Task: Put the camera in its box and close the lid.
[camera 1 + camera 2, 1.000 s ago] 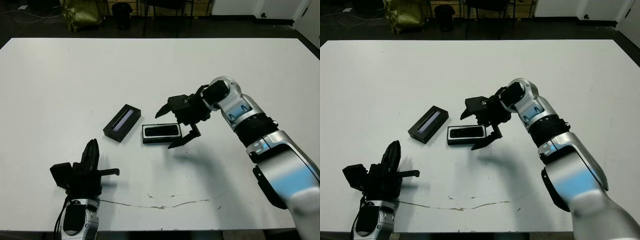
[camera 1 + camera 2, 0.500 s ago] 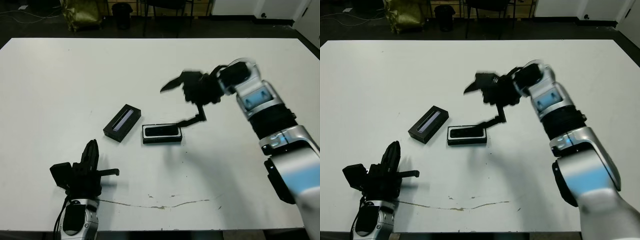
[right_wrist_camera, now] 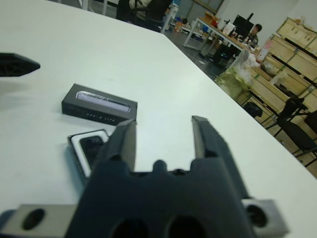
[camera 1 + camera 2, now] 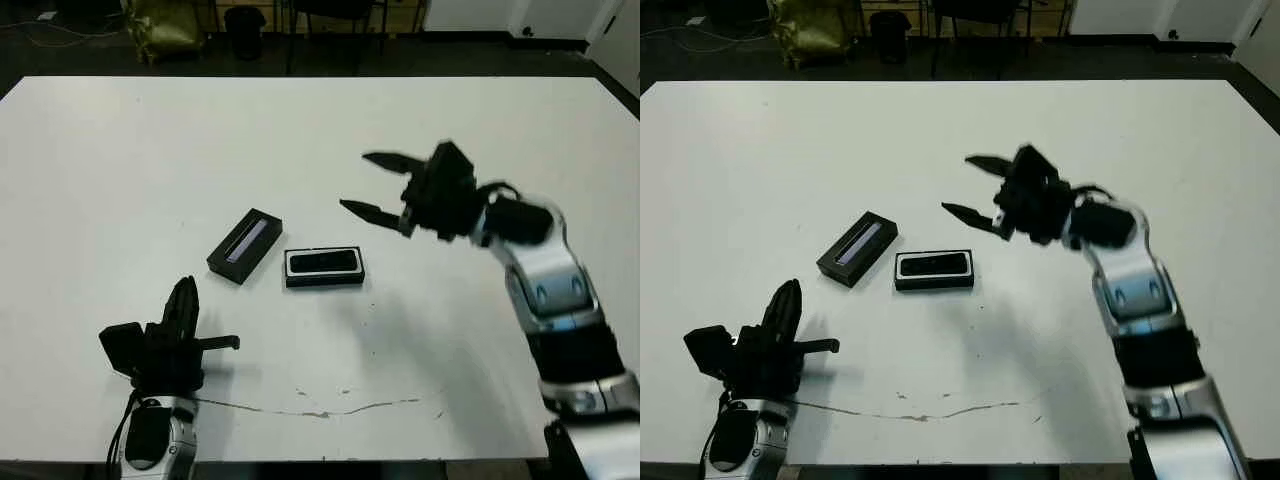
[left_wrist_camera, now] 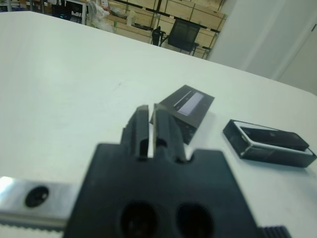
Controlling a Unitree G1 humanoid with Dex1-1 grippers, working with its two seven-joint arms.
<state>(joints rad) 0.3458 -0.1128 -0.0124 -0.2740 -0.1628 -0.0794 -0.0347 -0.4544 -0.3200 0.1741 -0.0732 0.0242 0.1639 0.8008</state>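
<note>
With the camera (image 4: 323, 262) lying in the box (image 4: 324, 281), the right gripper (image 4: 372, 186) hangs above and right of it, jaws spread and empty, presumably freed to fetch the lid (image 4: 244, 246) just left of the box, while the left gripper (image 4: 183, 318) rests nearer the table (image 4: 120, 160) edge, jaws pressed together.

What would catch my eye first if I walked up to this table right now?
Probably the right gripper, raised above the white table with its two black fingers spread wide. Just below and to its left sits the box with the camera lying inside, and the lid rests beside it, not yet on. The left gripper sits at the near edge, fingers together.
</note>
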